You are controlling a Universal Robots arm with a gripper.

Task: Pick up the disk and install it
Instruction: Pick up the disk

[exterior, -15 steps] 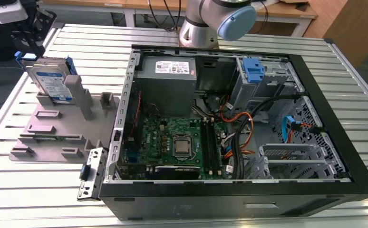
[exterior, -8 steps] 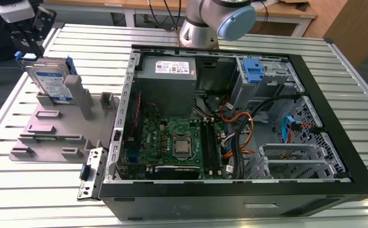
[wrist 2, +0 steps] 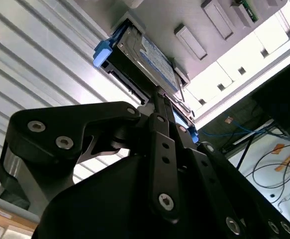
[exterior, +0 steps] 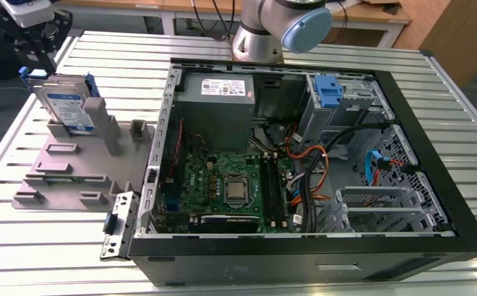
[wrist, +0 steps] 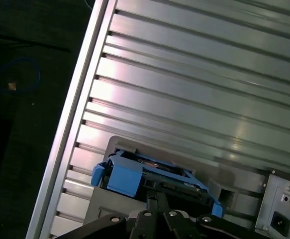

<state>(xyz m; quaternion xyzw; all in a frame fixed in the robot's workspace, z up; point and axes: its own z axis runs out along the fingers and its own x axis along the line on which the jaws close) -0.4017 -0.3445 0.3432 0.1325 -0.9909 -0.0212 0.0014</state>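
- The disk (exterior: 66, 108) stood on edge in the grey fixture (exterior: 66, 166), with its white and blue label visible and blue rails along its edges. In the exterior view you would have found it at 10 o'clock from the open computer case (exterior: 304, 266).
- Your gripper (exterior: 41, 58) hung directly over the disk's upper edge, at 12 o'clock from it in the exterior view.
- In the second wrist view, the gripper (wrist 2: 158, 97) reached the blue-railed edge of the disk (wrist 2: 149, 55). In the first wrist view, the gripper (wrist: 154, 198) sat just beside the disk (wrist: 135, 177).
- You could not tell from these views whether the gripper was clamped on the disk or merely close to it.
- The fixture lay flat on the slatted metal table (exterior: 74, 246), and the case wall was just beside it at 3 o'clock.
- The case lay on its side with its interior exposed. Inside, you saw the power supply (exterior: 222, 105) at 11 o'clock, the motherboard (exterior: 222, 179) at 7 o'clock and a bare blue bracket (exterior: 327, 92) at 1 o'clock.
- The arm (exterior: 275, 28) rose beyond the case at 12 o'clock.
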